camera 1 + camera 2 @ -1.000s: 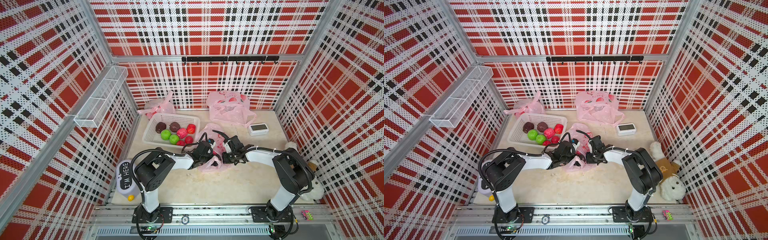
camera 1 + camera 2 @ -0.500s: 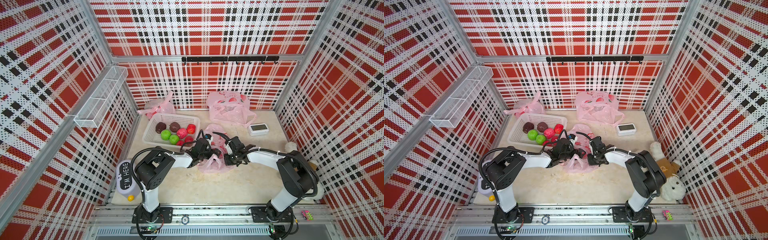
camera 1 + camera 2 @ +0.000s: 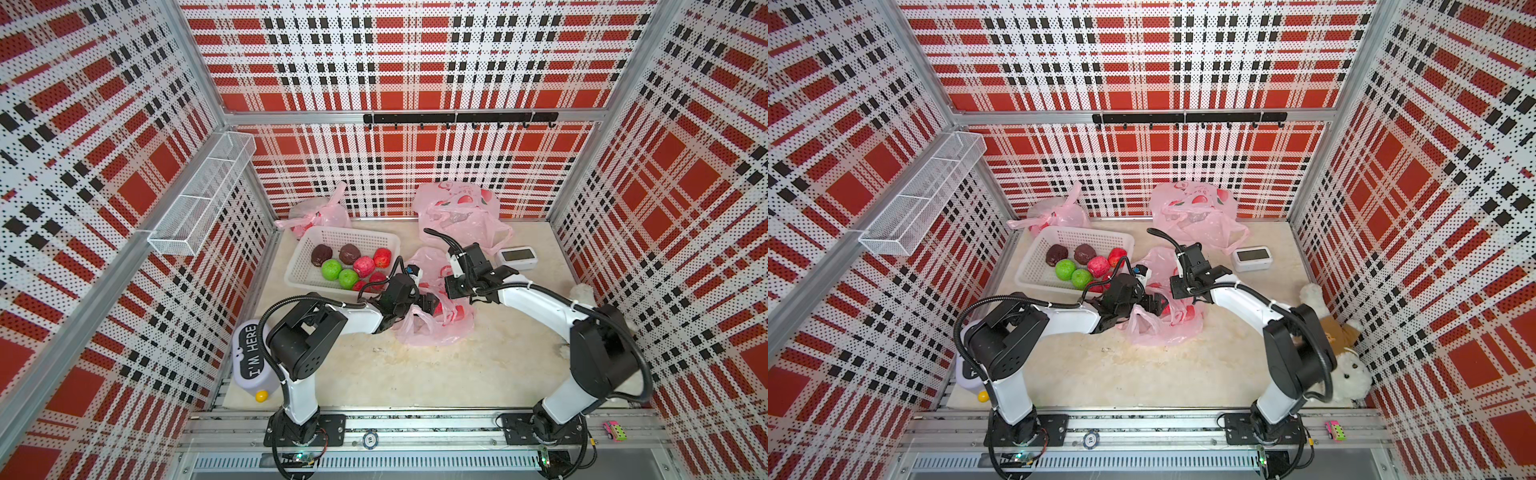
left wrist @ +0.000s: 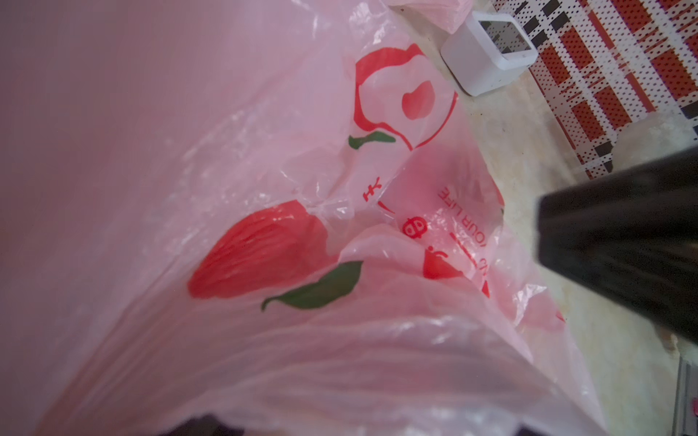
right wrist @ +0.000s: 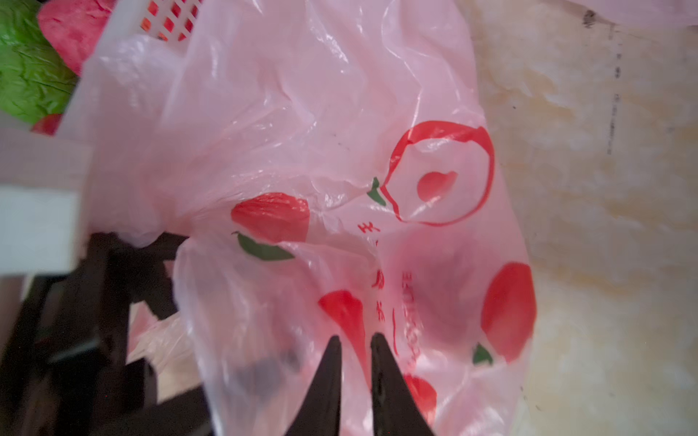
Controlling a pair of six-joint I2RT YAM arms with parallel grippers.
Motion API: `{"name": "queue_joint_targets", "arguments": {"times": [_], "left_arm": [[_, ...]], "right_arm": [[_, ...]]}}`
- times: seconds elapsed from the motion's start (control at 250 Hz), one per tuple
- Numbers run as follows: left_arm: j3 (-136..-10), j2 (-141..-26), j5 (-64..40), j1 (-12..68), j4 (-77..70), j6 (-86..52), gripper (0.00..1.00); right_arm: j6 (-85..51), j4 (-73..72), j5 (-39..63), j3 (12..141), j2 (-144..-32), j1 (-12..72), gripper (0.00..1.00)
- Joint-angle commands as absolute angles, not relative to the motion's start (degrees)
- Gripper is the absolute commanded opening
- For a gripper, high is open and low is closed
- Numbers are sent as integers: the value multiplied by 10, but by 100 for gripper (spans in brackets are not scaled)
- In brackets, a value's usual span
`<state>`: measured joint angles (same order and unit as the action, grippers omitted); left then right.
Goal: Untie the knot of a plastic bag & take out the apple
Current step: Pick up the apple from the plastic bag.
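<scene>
Lying crumpled between the two claws, the pink plastic bag [image 3: 436, 328] is thin see-through film printed with red apples, green leaves and red lettering. Both wrist views show a dim rounded shape [image 5: 434, 287] inside it just beyond the right gripper [image 5: 355, 339], whose jaws stand a slit apart against the film, no fold visibly pinched. In a top view the left gripper [image 3: 428, 301] is spread wide at the bag's edge, loose film lying between its jaws.

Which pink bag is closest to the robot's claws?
The middle pink bag, beside the white basket, with the left claw and right claw right at it. The back-left bag and back-right bag sit by the wall.
</scene>
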<state>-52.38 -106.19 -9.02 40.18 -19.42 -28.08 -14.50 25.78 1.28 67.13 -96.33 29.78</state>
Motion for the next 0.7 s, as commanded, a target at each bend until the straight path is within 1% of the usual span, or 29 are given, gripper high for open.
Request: {"name": "queue_joint_targets", "arguments": {"times": [0.0,0.16,0.316,0.428,0.544,0.624,0.696], "left_arm": [[-547,-1070,-110,401,-199,-282,82],[-556,-1085,-124,402,-198,-303,81],[-558,-1092,-113,411,-181,-307,80],[-564,-1104,-85,413,-134,-332,80],[-552,-1099,-76,417,-133,-340,80],[-551,-1093,-82,418,-130,-340,77],[-552,-1084,-105,411,-124,-352,71]], "right_arm": [[-120,221,26,689,-1025,294,14],[-136,183,62,672,-1064,295,10],[-161,143,68,627,-1053,300,10],[-162,142,70,615,-1054,300,10],[-163,136,73,604,-1054,300,9],[-162,133,73,598,-1055,300,9],[-165,136,70,598,-1055,300,9]]}}
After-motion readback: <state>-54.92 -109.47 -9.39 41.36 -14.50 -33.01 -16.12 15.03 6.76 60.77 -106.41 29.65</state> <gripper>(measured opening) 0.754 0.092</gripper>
